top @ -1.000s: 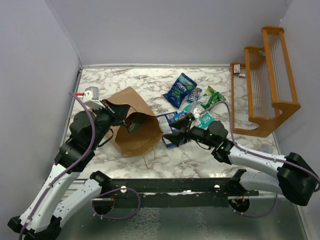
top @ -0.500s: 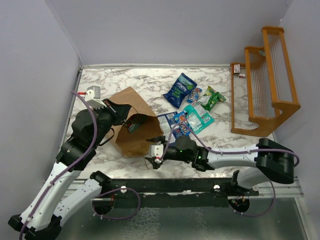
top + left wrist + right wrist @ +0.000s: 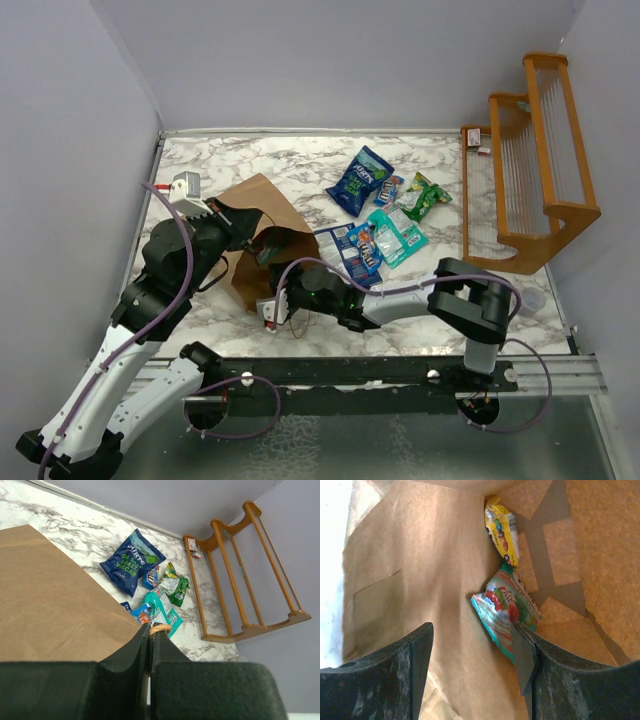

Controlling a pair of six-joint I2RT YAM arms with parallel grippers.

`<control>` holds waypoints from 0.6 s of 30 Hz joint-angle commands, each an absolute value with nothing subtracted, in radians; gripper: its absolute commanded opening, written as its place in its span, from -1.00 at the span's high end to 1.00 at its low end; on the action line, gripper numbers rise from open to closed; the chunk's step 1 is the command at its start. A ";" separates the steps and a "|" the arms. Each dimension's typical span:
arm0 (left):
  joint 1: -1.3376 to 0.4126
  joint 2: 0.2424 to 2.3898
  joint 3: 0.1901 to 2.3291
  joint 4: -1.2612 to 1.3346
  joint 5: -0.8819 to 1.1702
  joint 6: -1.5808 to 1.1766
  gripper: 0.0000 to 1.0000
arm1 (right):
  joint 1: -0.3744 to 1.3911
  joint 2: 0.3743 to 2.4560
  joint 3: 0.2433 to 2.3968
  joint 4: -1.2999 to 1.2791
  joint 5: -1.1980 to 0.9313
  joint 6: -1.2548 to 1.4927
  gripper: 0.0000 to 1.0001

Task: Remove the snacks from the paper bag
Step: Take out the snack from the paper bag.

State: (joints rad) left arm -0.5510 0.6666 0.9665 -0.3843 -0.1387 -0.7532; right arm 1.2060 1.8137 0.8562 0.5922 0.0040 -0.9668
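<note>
The brown paper bag lies on its side at the left of the marble table, mouth toward the near right; it also shows in the left wrist view. My left gripper is shut on the bag's twisted paper handle. My right gripper is open, inside the bag's mouth. A teal and green packet lies just ahead, touching its right finger. A yellow packet lies deeper in. Several snacks lie outside: dark blue, green, teal.
An orange wooden rack stands at the right edge of the table, also seen in the left wrist view. White walls close off the back and left. The right arm stretches across the near part of the table.
My right arm has swung left from the pile of snacks to the bag, and its open gripper is now in the bag's mouth. The left gripper has held still.
</note>
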 commanded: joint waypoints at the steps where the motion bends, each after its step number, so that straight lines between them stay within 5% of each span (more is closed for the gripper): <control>1: -0.549 0.648 0.984 -0.368 -0.100 -0.768 1.00 | 1.173 1.904 0.937 0.642 -0.002 -1.048 -0.24; 18: -0.550 0.654 0.963 -0.331 -0.061 -0.787 1.00 | 1.067 2.117 1.114 0.645 -0.045 -1.086 -0.22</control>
